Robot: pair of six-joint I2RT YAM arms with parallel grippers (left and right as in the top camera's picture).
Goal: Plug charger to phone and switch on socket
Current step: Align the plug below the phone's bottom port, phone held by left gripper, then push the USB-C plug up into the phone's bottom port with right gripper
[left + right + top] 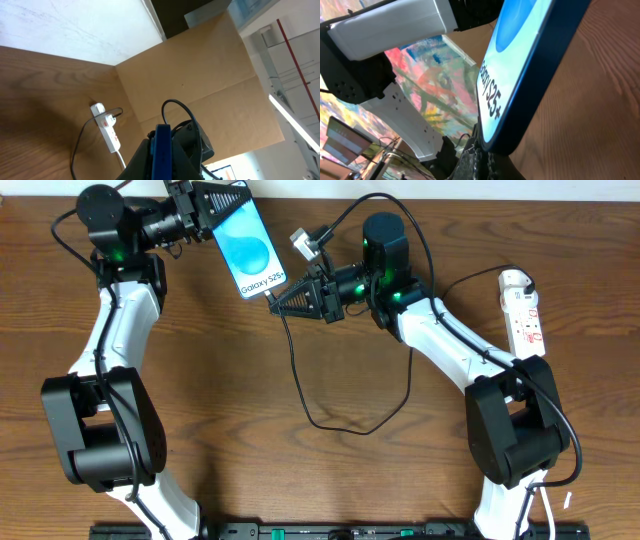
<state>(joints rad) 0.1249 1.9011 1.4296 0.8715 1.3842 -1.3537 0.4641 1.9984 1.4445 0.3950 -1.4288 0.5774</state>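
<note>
The phone, blue screen up with dark "Galaxy S25+" text, is held above the table at the back. My left gripper is shut on its top end; in the left wrist view the phone stands edge-on between the fingers. My right gripper sits at the phone's bottom edge, shut on the charger plug, which is hidden between its fingers just under the phone. The thin black charger cable hangs from it and loops over the table. The white socket strip lies at the far right.
The wooden table carries the cable loop in its middle. The socket strip also shows in the left wrist view with its white cord. A cardboard wall stands behind the table. Both arm bases stand at the front edge.
</note>
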